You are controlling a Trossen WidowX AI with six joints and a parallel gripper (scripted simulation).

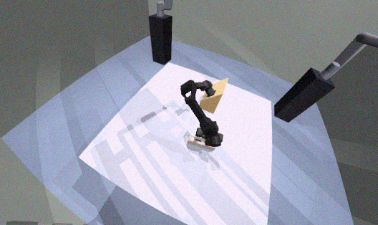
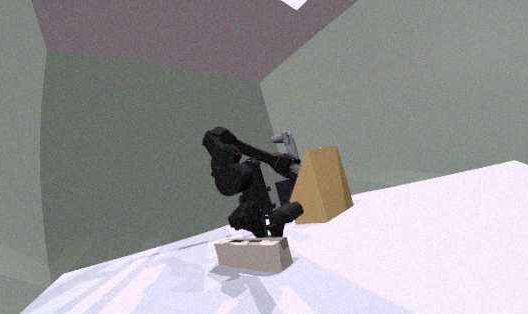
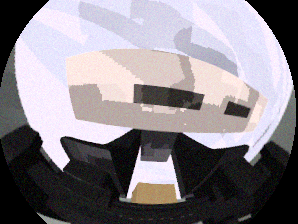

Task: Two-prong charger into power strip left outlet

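Observation:
The beige power strip lies on the white table top. Its top shows a long dark recess and a smaller dark one in the wrist view. My gripper points down at the strip and is shut on the dark grey charger. In the wrist view the charger's far end meets the strip's near edge. In the exterior view the fingertips are close to the strip's top, at its back side. The prongs are hidden, and I cannot tell whether they touch the strip.
A tan wedge-shaped block stands near the arm's base; part of it shows in the wrist view. Two black posts with grey arms stand at the edges of the white surface. Shadows cross the surface around the strip.

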